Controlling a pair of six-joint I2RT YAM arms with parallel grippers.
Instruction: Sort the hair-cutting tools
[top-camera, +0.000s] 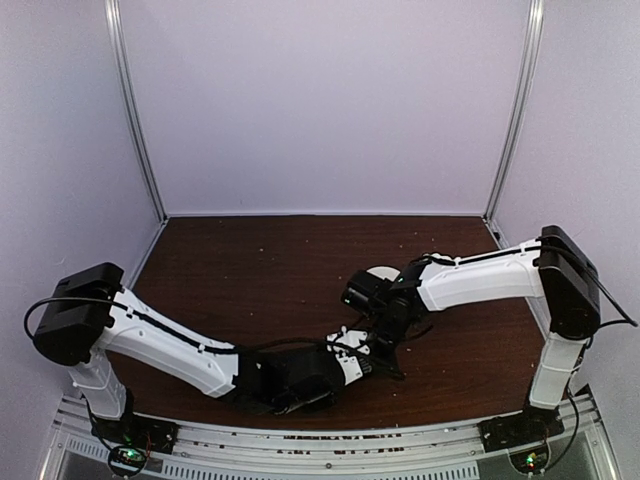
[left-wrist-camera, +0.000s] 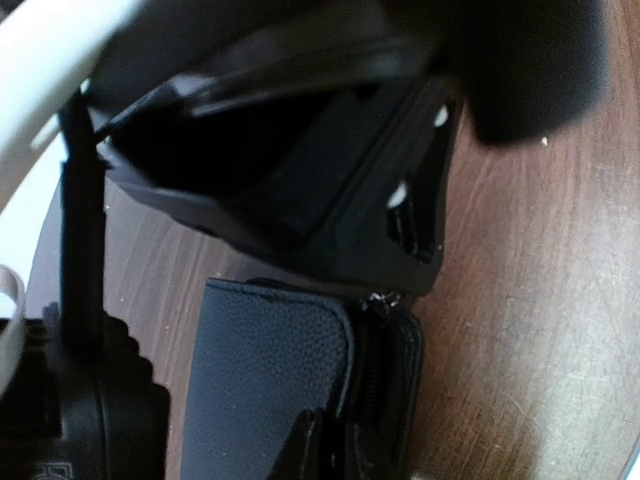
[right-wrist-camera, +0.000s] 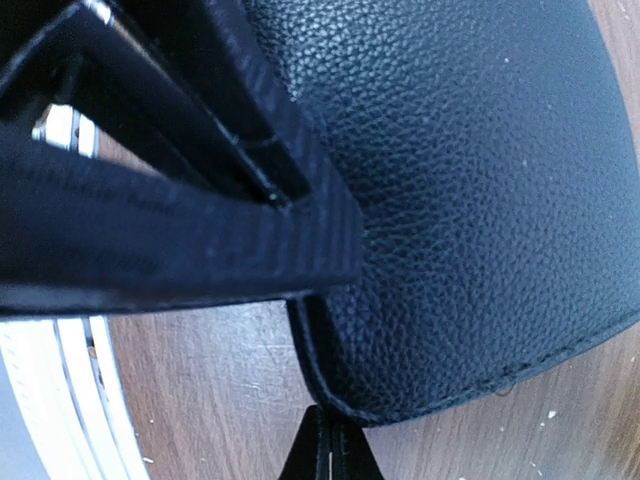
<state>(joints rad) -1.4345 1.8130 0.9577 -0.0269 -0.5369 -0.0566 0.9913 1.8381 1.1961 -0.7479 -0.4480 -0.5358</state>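
Arms reach in from the near edge of the surface and meet in the middle. Closest to that edge, the left gripper lies low over the black case. It is almost closed, and it looks like it pinches the case right by the zipper. I think it does that so the case cannot slide. It is dark there, so I am not fully sure.

Just past it, the right gripper is closed tight, with its tip right at the edge of the case. I cannot tell if it has hold of anything. Maybe it wants the zipper pull, so the case can be opened.

The scissors and the thin dark sticks do not show in any view. My guess is they are inside the case.

The two grippers are very close and could bump. They also hide the case from above.

A bit farther back, a white part of the right gripper peeks out. Beyond that is brown surface with little crumbs, then pale walls.
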